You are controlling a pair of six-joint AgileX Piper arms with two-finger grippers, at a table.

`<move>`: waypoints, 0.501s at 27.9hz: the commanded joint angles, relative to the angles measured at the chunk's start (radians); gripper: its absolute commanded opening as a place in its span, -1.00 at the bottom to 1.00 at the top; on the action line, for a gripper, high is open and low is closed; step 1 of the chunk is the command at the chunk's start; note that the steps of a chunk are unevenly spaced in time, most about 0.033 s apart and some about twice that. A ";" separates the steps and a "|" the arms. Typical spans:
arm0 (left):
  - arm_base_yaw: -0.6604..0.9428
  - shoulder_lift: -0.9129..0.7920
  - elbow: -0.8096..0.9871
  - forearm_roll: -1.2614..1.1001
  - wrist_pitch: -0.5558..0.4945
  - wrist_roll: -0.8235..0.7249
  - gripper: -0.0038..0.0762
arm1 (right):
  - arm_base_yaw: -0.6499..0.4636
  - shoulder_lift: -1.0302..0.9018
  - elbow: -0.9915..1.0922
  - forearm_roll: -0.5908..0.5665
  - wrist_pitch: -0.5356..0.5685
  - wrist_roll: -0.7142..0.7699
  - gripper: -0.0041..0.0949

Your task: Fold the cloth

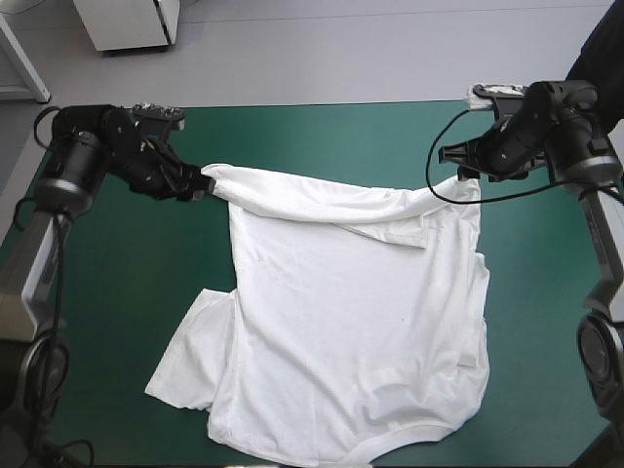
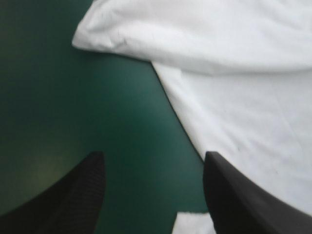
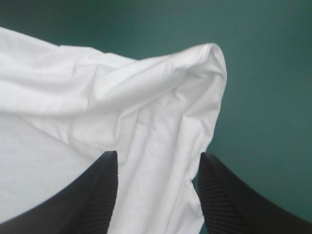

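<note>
At 6 o'clock on the teal-green cover (image 1: 117, 292), close to the near table edge: the neckline of the white T-shirt (image 1: 351, 322), curved and a little rumpled. Spread mostly flat from there up the middle of the table. At 7 o'clock of the garment, one short sleeve (image 1: 190, 361) splayed out on the cover.

Farther on, a folded-over band of cloth across the far end, running from 10 o'clock to 2 o'clock.

At the 10 o'clock corner, the left gripper (image 1: 200, 185), well above the tip of that band. In its wrist view, left gripper (image 2: 153, 155) spread wide, holding nothing: bare cover between the black fingers (image 2: 78, 195), the T-shirt (image 2: 243, 97) edge running past one finger and the folded corner ahead of it.

At the 2 o'clock corner, the right gripper (image 1: 466, 174), well above the cloth. In its wrist view, right gripper (image 3: 158, 154) also wide apart, not clamped: the T-shirt (image 3: 97, 97) between and ahead of the fingers (image 3: 92, 195), bunched into a rounded peak at the corner, cover beyond.
</note>
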 commanded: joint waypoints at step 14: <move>0.000 -0.725 0.642 0.032 0.051 -0.200 -0.14 | -0.003 -0.316 0.288 0.097 0.009 0.005 0.03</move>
